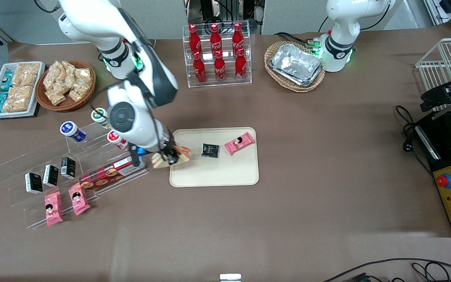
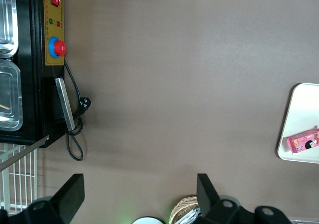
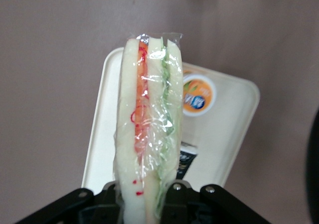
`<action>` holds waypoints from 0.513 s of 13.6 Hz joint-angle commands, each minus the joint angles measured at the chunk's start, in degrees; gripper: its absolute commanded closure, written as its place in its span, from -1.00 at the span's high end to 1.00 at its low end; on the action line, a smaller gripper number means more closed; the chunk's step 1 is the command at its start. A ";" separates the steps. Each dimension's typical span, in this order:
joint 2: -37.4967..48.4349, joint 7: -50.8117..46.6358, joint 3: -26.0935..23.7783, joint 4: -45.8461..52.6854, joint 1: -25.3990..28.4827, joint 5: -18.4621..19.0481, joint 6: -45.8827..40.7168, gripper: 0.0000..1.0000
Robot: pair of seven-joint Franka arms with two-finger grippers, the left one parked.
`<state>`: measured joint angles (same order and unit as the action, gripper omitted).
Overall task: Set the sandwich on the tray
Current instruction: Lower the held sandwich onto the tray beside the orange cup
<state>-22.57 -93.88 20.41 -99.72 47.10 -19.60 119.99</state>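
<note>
Front view: gripper [image 1: 169,156] sits at centre-left of frame, over the edge of the tray [image 1: 214,176] nearest the working arm, jaws closed on the sandwich [image 1: 163,160], which is held above the rim. On the tray: a black packet [image 1: 210,150] and a pink snack packet [image 1: 239,143]. Right wrist view: plastic-wrapped sandwich [image 3: 148,134] is clamped between the fingers [image 3: 172,199], tray [image 3: 219,134] beneath. Left wrist view: tray corner [image 2: 301,114] at right edge of frame, with the pink packet [image 2: 303,141].

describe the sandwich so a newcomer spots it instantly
Find the cream tray mid-table. At its edge nearest the acrylic snack steps, the gripper holds the sandwich: a plastic-wrapped pale bread wedge with orange and green filling, unlike the tray's black box and pink packet.
</note>
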 commanded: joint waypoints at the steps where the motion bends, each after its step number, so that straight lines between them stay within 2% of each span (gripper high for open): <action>1: -7.55 -5.85 0.86 4.87 3.08 -2.11 6.29 -1.00; 4: -15.46 -10.96 0.86 12.60 4.05 -2.37 7.80 -1.00; 7: -18.20 -13.34 0.86 13.23 5.02 -2.37 12.01 -1.00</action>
<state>-36.42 -104.87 20.39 -90.48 51.20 -20.25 129.60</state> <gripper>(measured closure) 0.797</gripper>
